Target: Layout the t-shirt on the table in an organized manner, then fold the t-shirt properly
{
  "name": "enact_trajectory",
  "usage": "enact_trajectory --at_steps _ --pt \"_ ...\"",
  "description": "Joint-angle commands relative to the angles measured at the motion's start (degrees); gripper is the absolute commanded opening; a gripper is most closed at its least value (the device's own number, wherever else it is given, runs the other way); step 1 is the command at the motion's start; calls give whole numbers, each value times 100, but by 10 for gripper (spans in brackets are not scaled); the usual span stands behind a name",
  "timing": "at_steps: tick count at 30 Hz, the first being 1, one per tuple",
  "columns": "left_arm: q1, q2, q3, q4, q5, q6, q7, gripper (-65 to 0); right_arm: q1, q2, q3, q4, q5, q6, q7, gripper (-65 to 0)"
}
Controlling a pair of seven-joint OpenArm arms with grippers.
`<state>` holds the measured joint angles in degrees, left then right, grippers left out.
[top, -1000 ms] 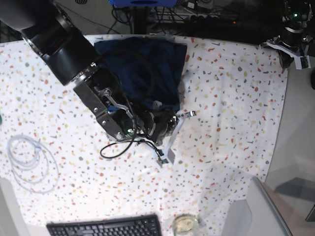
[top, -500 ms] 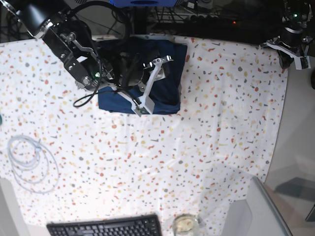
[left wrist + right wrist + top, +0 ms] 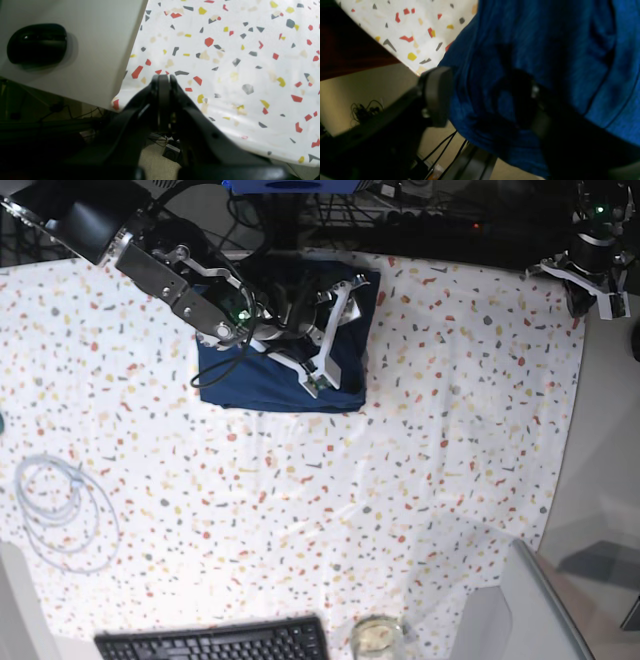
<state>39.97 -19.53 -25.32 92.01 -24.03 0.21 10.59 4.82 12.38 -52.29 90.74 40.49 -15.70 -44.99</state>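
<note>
While no brand, label or readable writing shows anywhere, the scene runs like this from left to right in the base view: a loop of pale cable [image 3: 62, 510] lies on the speckled table [image 3: 450, 430], well below and to the left of the right gripper [image 3: 325, 340]; a black keyboard [image 3: 215, 642] sits at the near edge with a small glass [image 3: 377, 635] just right of it

Directly under the right gripper lies the shirt [image 3: 270, 370], a plain dark navy fabric folded into a compact, roughly rectangular stack near the far edge of the table, its lower edge fairly straight and its top edge running toward the table's rim. In the right wrist view the shirt [image 3: 545, 50] fills the space past the gripper [image 3: 480, 100], showing soft creases and a seam line, no print. That gripper's jaws stand wide apart over the cloth; one pad [image 3: 437, 96] is clear of the fabric, and the other is too dark to tell whether it touches

Far to the right, the left gripper [image 3: 597, 292] hangs over the table's far right corner, well apart from the shirt. Its wrist view shows the gripper [image 3: 162, 82] pressed together with nothing between the jaws, above the table's edge [image 3: 225, 62], with a black mouse [image 3: 37, 42] on a grey surface [image 3: 87, 50] off to its left
</note>
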Motion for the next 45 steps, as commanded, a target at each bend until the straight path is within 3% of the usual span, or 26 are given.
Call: enact_trajectory --at_steps 1,4,8,11,18,27,33,42,45 --pt "43 -82 -57 78 8 36 -114 -650 41 -12 12 196 61 -8 64 -240" --pt "43 -82 -48 78 8 36 -114 -650 50 -38 3 205 61 -8 64 -240" --pt "17 -82 -31 78 8 36 -114 -650 94 -188 3 73 61 1 64 -288" --pt "17 -82 -22 78 8 36 -114 -650 138 -337 -6 -146 61 36 55 -372" --pt "17 -82 -66 78 8 36 -114 -650 155 -495 -6 -278 26 36 99 -639" --pt "8 -82 -39 78 8 36 -114 -650 147 -768 -6 -243 -590 36 55 -650" --pt "-1 -82 -57 87 8 36 -114 -650 428 -891 -604 -296 -590 28 -33 -650" --pt "-1 -82 -22 96 8 36 -114 -650 604 -1111 -639 -806 -590 28 -24 -647" --pt "-1 -82 -13 105 8 36 -114 -650 604 -1111 -621 -779 -581 10 -24 -582"
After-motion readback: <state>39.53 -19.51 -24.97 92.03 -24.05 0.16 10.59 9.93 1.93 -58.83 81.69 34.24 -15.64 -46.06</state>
